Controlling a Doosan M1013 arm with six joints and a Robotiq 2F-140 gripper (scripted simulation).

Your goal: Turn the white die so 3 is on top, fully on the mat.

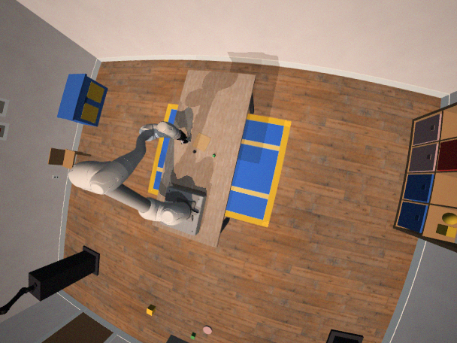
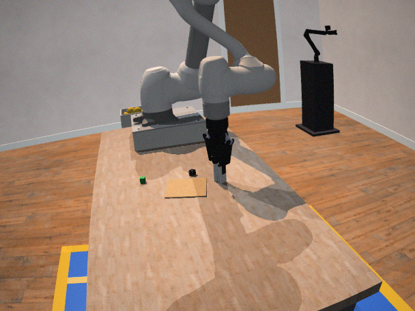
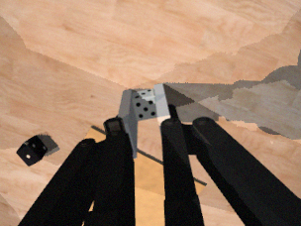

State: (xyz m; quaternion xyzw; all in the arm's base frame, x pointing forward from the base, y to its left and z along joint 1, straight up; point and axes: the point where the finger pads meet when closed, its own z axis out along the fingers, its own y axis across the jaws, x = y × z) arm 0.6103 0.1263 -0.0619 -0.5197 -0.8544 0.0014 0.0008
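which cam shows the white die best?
Wrist: the white die sits between the fingers, pips visible. Exterior shows only a pale block at the gripper tip; top hides it under the wrist.

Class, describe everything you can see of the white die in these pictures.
The white die is a small pale cube with dark pips; the face toward the wrist camera shows about five. It sits clamped between the gripper's grey fingertip pads, low beside the tan mat's edge, not over it. Whether it touches the table cannot be told.
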